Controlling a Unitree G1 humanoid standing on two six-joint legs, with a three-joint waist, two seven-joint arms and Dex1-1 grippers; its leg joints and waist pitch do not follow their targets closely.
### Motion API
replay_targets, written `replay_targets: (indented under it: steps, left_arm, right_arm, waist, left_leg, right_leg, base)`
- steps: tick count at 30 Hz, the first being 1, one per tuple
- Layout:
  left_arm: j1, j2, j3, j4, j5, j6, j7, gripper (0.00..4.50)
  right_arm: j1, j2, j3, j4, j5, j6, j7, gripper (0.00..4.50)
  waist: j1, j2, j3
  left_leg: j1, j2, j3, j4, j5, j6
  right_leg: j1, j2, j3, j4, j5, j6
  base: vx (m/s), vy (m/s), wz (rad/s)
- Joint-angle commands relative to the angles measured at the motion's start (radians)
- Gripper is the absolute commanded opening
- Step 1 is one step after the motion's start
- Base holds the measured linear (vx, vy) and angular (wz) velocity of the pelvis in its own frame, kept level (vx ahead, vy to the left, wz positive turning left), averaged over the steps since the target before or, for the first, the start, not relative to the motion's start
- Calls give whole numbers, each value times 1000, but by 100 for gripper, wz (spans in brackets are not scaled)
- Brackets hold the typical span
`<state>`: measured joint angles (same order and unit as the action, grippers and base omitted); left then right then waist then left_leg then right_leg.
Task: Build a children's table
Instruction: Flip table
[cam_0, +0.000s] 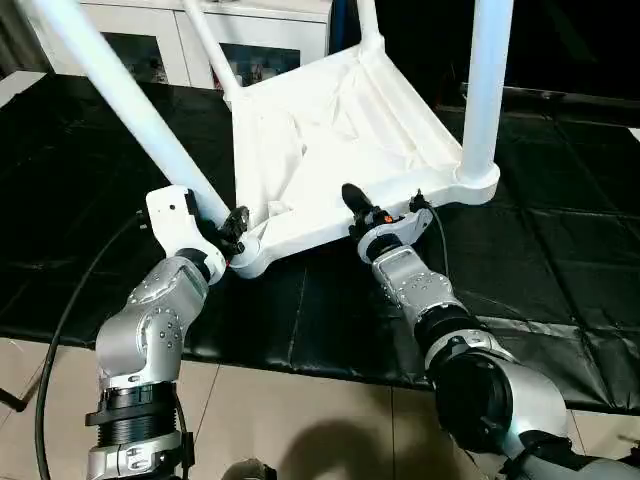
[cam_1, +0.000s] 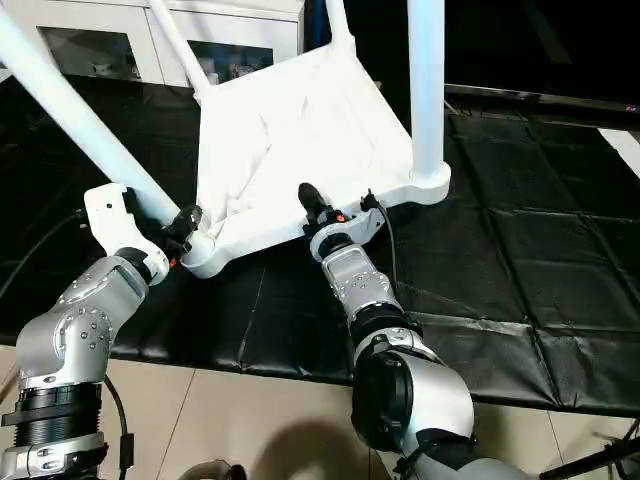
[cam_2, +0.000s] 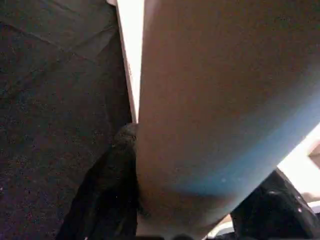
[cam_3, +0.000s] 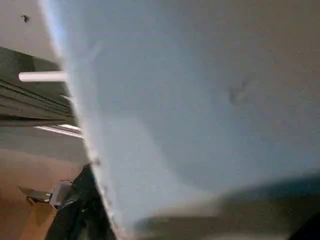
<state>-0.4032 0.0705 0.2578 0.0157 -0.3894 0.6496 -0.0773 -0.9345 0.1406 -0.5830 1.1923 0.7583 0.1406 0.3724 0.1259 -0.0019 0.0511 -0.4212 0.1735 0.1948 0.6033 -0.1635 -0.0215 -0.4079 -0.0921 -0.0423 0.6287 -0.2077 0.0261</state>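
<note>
- We see the white plastic children's table (cam_0: 340, 140) upside down on the black-covered work table (cam_0: 560, 240).
- Our left gripper (cam_0: 236, 226) pinches its near-left round leg (cam_0: 120, 95).
- Our right gripper (cam_0: 372, 212) meets the table's near edge; its grip we cannot tell.

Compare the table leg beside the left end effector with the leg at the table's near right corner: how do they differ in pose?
The near left leg leans far to the left, and the left end effector clamps its base. The near right leg stands nearly upright from its corner with nothing gripping it; the right end effector is at the table's near edge instead. Both legs are white, round and long.
</note>
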Motion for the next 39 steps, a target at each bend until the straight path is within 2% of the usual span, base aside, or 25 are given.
replay_targets:
  steps: [1, 4, 6, 7, 12, 13, 14, 16, 17, 18, 21, 23, 24, 25, 26, 27, 28, 29, 30, 32, 33, 34, 35, 37, 39]
  left_arm:
    - [1, -24, -34, -6, -55, 23, -50, 209]
    - [0, -22, -33, -5, -53, 29, -55, 209]
    - [0, -20, -33, -4, -53, 32, -58, 209]
    - [0, -20, -33, -4, -53, 32, -58, 209]
    - [0, 8, -49, 2, -32, 48, -71, 209]
    - [5, 25, -51, -2, -38, 54, -96, 209]
    - [18, 56, -55, -15, -49, 65, -139, 209]
    - [28, 77, -57, -24, -59, 72, -169, 264]
    - [63, 150, -67, -40, -67, 102, -237, 277]
    - [63, 150, -67, -40, -67, 102, -237, 277]
    - [109, 223, -78, -65, -82, 141, -308, 311]
    - [196, 344, -107, -134, -130, 203, -456, 324]
    - [198, 346, -108, -136, -131, 204, -458, 324]
    - [215, 369, -114, -153, -135, 204, -485, 332]
    - [237, 397, -116, -178, -139, 196, -522, 342]
    - [246, 405, -114, -189, -140, 189, -533, 358]
    - [255, 416, -113, -205, -150, 181, -550, 358]
    - [256, 418, -113, -210, -153, 178, -554, 367]
    - [264, 427, -113, -243, -161, 150, -581, 376]
    - [263, 432, -115, -277, -172, 137, -597, 388]
    - [260, 445, -123, -318, -184, 127, -620, 388]
    - [259, 449, -126, -330, -187, 127, -625, 388]
    - [256, 463, -136, -370, -205, 144, -642, 394]
    - [255, 474, -143, -391, -211, 154, -652, 396]
    - [255, 490, -153, -419, -217, 167, -669, 396]
  right_arm:
    - [-71, 23, 6, -15, 1, -1, 31, 228]
    - [-74, 21, 7, -8, -13, -21, 35, 203]
    - [-74, 19, 16, -9, -27, -37, 43, 198]
    - [-74, 19, 18, -10, -29, -38, 44, 195]
    - [-74, 17, 22, -13, -38, -52, 42, 193]
    - [-75, 15, 24, -14, -45, -61, 41, 193]
    - [-75, 12, 28, -18, -53, -71, 41, 192]
    - [-76, 10, 30, -21, -61, -78, 41, 191]
    - [-77, -1, 36, -29, -76, -95, 34, 191]
    - [-77, -1, 36, -29, -76, -95, 34, 191]
    - [-78, -15, 36, -39, -85, -115, 19, 191]
    - [-76, -37, 60, -66, -123, -147, -1, 191]
    - [-75, -37, 60, -66, -124, -147, -2, 191]
    - [-73, -42, 65, -72, -132, -151, -9, 191]
    - [-68, -50, 68, -85, -142, -160, -16, 191]
    - [-64, -53, 68, -93, -145, -165, -19, 191]
    - [-59, -57, 72, -102, -150, -168, -19, 191]
    - [-58, -59, 74, -105, -152, -170, -20, 191]
    - [-46, -68, 89, -126, -173, -185, -31, 191]
    - [-31, -74, 102, -157, -194, -198, -54, 191]
    - [-6, -81, 122, -206, -228, -222, -88, 191]
    - [3, -82, 129, -222, -238, -223, -99, 191]
    - [32, -88, 145, -267, -273, -233, -147, 191]
    - [48, -89, 153, -293, -287, -235, -166, 191]
    - [76, -92, 169, -342, -320, -238, -202, 191]
  waist:
    - [2, 3, -83]
    - [2, 3, -83]
    - [3, 3, -83]
    - [3, 7, -82]
    - [2, 6, -84]
    - [2, 13, -84]
    - [2, 13, -84]
    - [-1, 12, -84]
    - [-3, 16, -84]
    - [-10, 14, -85]
    - [-12, 17, -82]
    - [-12, 16, -82]
    - [-11, 18, -81]
    - [-14, 16, -79]
    - [-11, 17, -76]
    - [-11, 19, -75]
    - [-9, 20, -75]
    - [-8, 15, -74]
    - [-8, 8, -73]
    - [-5, 11, -73]
    - [-4, 4, -73]
    - [-2, 2, -73]
    - [1, 4, -71]
    - [7, 1, -73]
    - [7, -1, -71]
  left_leg:
    - [41, 50, -19, -63, -71, 44]
    - [41, 50, -18, -63, -75, 46]
    - [41, 51, -18, -63, -75, 48]
    - [41, 50, -19, -63, -75, 47]
    - [43, 50, -19, -62, -68, 49]
    - [43, 50, -20, -62, -67, 48]
    - [43, 48, -20, -61, -68, 45]
    - [43, 48, -20, -63, -73, 38]
    - [44, 48, -21, -64, -74, 30]
    - [41, 45, -19, -64, -70, 29]
    - [45, 46, -16, -64, -91, 32]
    - [47, 47, -15, -66, -95, 29]
    - [48, 47, -17, -66, -100, 27]
    - [46, 46, -16, -68, -105, 25]
    - [56, 49, -14, -71, -140, 12]
    - [54, 50, -14, -75, -160, 2]
    - [56, 50, -13, -75, -169, -5]
    - [56, 50, -13, -77, -180, -15]
    - [52, 50, -13, -80, -181, -22]
    - [52, 50, -13, -80, -184, -28]
    - [53, 50, -12, -79, -172, -29]
    - [53, 50, -12, -79, -167, -26]
    - [52, 49, -12, -79, -158, -26]
    - [55, 48, -11, -77, -153, -28]
    - [54, 46, -10, -79, -172, -38]
  right_leg:
    - [44, -51, 23, -44, 98, -253]
    - [43, -51, 23, -44, 93, -255]
    - [44, -51, 23, -44, 93, -255]
    - [43, -51, 23, -44, 93, -256]
    - [43, -49, 22, -42, 105, -259]
    - [42, -49, 22, -41, 104, -260]
    - [41, -48, 21, -42, 99, -257]
    - [42, -48, 20, -42, 95, -261]
    - [42, -47, 19, -40, 101, -265]
    - [43, -45, 19, -36, 106, -271]
    - [38, -45, 21, -39, 89, -276]
    - [36, -43, 20, -39, 71, -277]
    - [34, -44, 20, -38, 64, -276]
    - [35, -40, 20, -38, 56, -273]
    - [28, -39, 21, -44, 26, -267]
    - [30, -40, 23, -44, 8, -264]
    - [29, -40, 23, -45, 0, -260]
    - [29, -42, 24, -45, -8, -253]
    - [33, -43, 24, -46, -15, -244]
    - [31, -46, 26, -45, -27, -233]
    - [30, -44, 26, -45, -20, -225]
    - [30, -45, 26, -45, -19, -221]
    - [30, -43, 27, -45, -23, -210]
    - [27, -43, 28, -43, -30, -196]
    - [25, -40, 30, -46, -58, -177]
  base:
    - [0, 0, 0]
    - [0, 0, 0]
    - [0, 0, 0]
    - [0, 0, 0]
    - [0, 0, 0]
    - [0, 0, 0]
    - [0, 0, 0]
    - [0, 0, 0]
    - [0, 0, 0]
    - [0, 0, 0]
    - [0, 0, 0]
    - [0, 0, 0]
    - [0, 0, 0]
    - [0, 0, 0]
    - [0, 0, 0]
    - [0, 0, 0]
    - [0, 0, 0]
    - [0, 0, 0]
    - [0, 0, 0]
    - [0, 0, 0]
    - [0, 0, 0]
    - [0, 0, 0]
    - [0, 0, 0]
    - [0, 0, 0]
    - [0, 0, 0]
